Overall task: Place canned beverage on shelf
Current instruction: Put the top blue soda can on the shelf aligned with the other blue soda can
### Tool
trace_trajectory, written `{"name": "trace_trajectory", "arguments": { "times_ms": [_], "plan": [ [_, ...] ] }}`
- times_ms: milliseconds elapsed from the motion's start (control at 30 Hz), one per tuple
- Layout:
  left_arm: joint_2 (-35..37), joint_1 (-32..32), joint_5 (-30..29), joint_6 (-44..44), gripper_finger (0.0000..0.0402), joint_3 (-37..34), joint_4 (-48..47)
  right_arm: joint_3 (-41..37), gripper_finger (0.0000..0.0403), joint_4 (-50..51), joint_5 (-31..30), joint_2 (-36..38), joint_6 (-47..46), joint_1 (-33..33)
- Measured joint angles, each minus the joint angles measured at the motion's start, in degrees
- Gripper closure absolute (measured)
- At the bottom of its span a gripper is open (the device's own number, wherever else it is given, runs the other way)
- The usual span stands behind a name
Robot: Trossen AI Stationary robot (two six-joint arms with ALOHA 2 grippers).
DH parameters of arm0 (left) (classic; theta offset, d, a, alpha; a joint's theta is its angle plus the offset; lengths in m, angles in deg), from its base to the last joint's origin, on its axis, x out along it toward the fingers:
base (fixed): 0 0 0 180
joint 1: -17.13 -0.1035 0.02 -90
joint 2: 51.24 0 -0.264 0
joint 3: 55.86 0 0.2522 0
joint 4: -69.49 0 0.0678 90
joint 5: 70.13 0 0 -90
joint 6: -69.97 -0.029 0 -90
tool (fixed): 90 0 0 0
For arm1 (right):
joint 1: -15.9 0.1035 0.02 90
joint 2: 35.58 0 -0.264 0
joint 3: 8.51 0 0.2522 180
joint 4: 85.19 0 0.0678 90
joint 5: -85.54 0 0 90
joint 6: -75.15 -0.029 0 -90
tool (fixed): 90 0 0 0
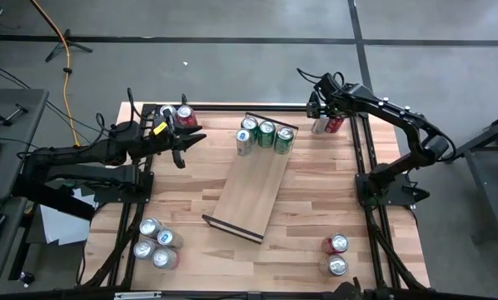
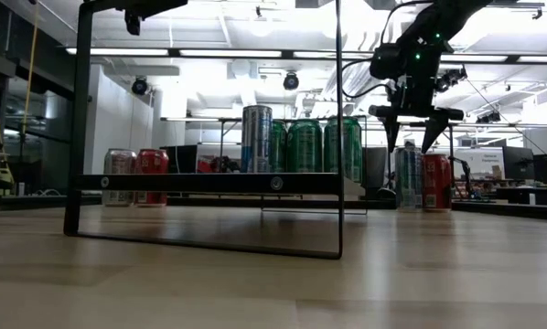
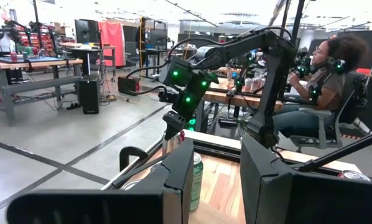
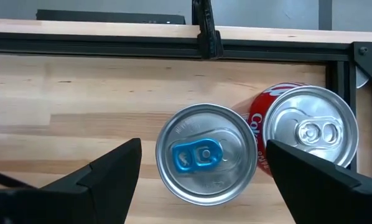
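Observation:
The shelf (image 1: 251, 183) lies slanted in the middle of the table, with a row of cans (image 1: 266, 133) standing on its far end. At the far right corner a silver can with a blue tab (image 4: 206, 154) stands on the tabletop, touching a red can (image 4: 307, 134). My right gripper (image 4: 204, 186) hangs open above the silver can, pointing steeply down. Its fingertips are about level with the can's top (image 2: 408, 151), one on either side, clear of it. My left gripper (image 1: 186, 143) waits level at the far left, fingers a little apart, with nothing between them.
Two cans (image 1: 179, 114) stand at the far left, beside my left arm. More cans stand near left (image 1: 156, 243) and near right (image 1: 336, 254). A dark frame rail (image 4: 173, 42) runs along the table's far edge. A person (image 3: 326, 93) sits beyond the table.

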Motion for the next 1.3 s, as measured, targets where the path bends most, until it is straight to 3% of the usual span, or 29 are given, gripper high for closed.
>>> {"name": "trace_trajectory", "arguments": {
  "times_ms": [133, 500, 900, 1300],
  "plan": [
    [0.0, 0.0, 0.0, 0.0, 0.0341, 0.0, 0.0, 0.0, 0.0092, 0.0, 0.0, 0.0, -0.1, 0.0],
    [0.0, 0.0, 0.0, 0.0, 0.0341, 0.0, -0.1, 0.0, 0.0190, 0.6, 0.0, 0.1, 0.0, 0.0],
    [0.0, 0.0, 0.0, 0.0, 0.0341, 0.0, -0.2, 0.2, 0.0189, 3.1, 0.4, 0.3, 3.5, 3.9],
    [0.0, 0.0, 0.0, 0.0, 0.0341, 0.0, -1.4, 0.0, 0.0189, 12.3, 10.5, 6.3, 12.1, 11.9]
  ]
}}
